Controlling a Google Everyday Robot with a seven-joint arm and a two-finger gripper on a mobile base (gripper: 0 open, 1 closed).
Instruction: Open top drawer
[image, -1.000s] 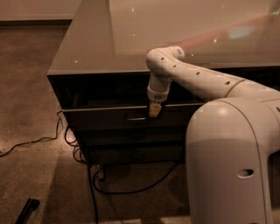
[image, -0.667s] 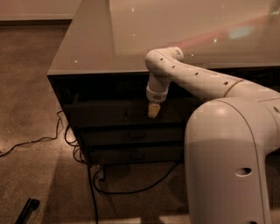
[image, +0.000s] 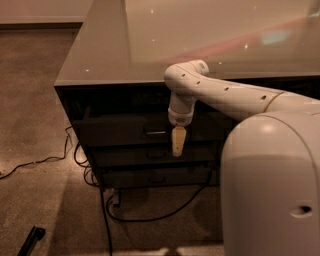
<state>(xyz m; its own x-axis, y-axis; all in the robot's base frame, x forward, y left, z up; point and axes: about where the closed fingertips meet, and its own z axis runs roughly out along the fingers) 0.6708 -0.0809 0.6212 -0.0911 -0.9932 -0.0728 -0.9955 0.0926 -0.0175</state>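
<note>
Gripper (image: 177, 145) is hanging point-down from the white arm (image: 225, 92), in front of the top drawer (image: 115, 131), which is sitting just under the glossy counter top (image: 125, 50) of the dark cabinet. I am reading the tan fingers as one narrow piece, though they are wide open and pinching nothing. The small central handle (image: 155, 132) is lying just beside the gripper, on the camera's left and level with its upper part; the tip is reaching down past the drawer's lower edge. The drawer front seems to be standing slightly forward of the cabinet face, though the dark fronts are making that hard to judge. Two lower drawer fronts (image: 145, 156) are sitting below it. Black cables (image: 150, 217) are trailing over the carpet underneath. The robot's white body (image: 272, 185) is filling the lower right.
</note>
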